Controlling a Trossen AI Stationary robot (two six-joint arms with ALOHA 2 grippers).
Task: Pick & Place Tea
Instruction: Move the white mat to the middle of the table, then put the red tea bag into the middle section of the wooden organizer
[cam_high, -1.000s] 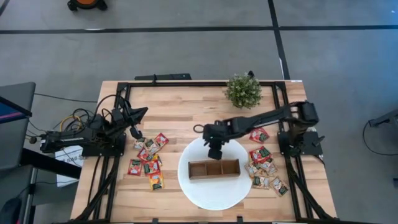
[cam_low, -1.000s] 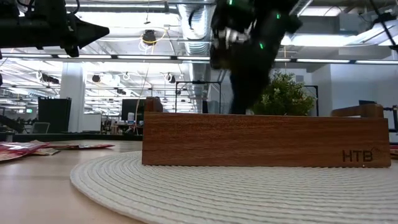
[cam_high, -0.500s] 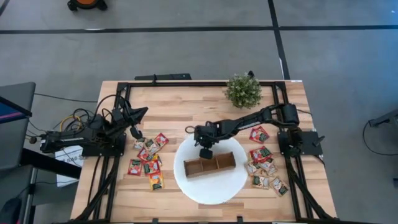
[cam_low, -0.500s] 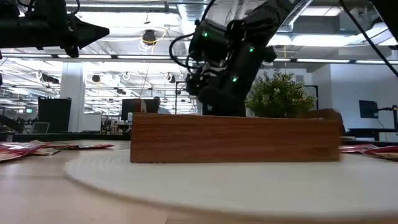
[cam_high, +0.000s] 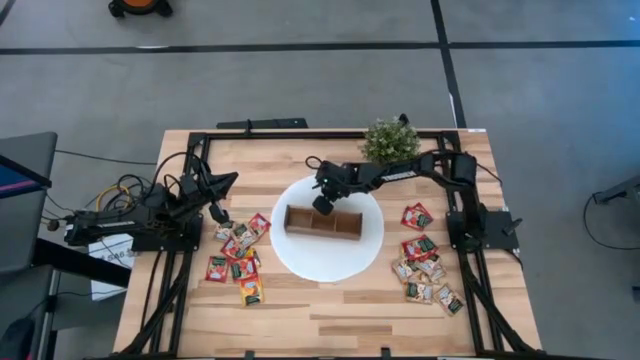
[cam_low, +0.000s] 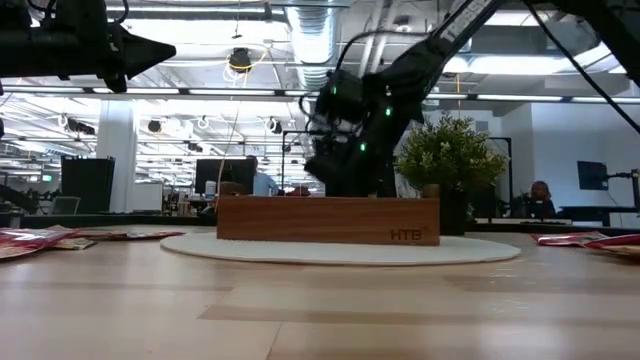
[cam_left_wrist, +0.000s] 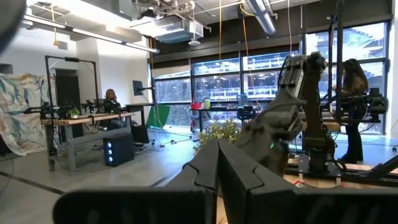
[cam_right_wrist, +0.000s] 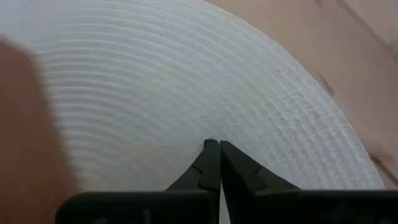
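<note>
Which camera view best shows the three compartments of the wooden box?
The high view: looking straight down, it shows the wooden box open-topped on the white disc, dividers visible. The low view shows only its long side wall. The right wrist view shows a blurred brown edge; the left wrist view shows none.

The table (cam_high: 330, 320) is showing pale wood planks with a matt finish. The white disc (cam_right_wrist: 186, 74) is looking like woven cloth with fine ribbed rings. The box (cam_low: 327, 219) is showing smooth brown wood. The tea sachets (cam_high: 238, 258) are looking like printed paper.
</note>
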